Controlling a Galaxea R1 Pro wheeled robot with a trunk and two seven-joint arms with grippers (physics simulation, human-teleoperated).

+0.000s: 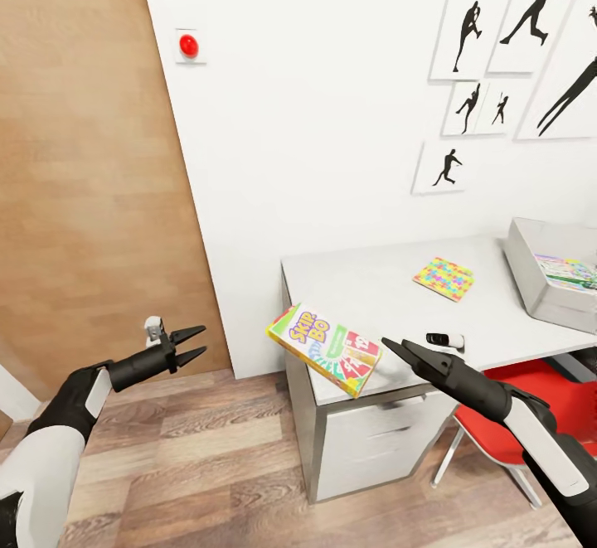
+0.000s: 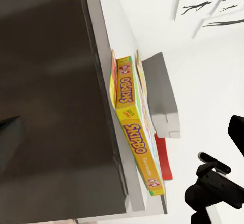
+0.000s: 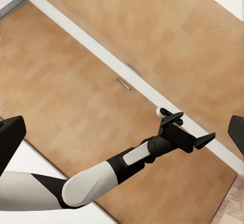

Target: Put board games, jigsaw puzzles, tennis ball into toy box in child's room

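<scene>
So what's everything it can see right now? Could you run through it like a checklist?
Surface: pale grey table with white drawers beneath.
Job's things: Skip-Bo box overhanging the table's near corner; jigsaw puzzle lying flat; toy box at the far end, a printed box inside.
Clutter: none seen.
Grippers: left gripper open, empty, over the floor; right gripper beside the Skip-Bo box, state unclear.
Cables: nothing seen.
Surroundings: athlete pictures, red chair, wood floor.

Green-yellow Skip-Bo box [image 1: 326, 349]; multicoloured jigsaw puzzle [image 1: 444, 278]; grey toy box [image 1: 531, 270].
</scene>
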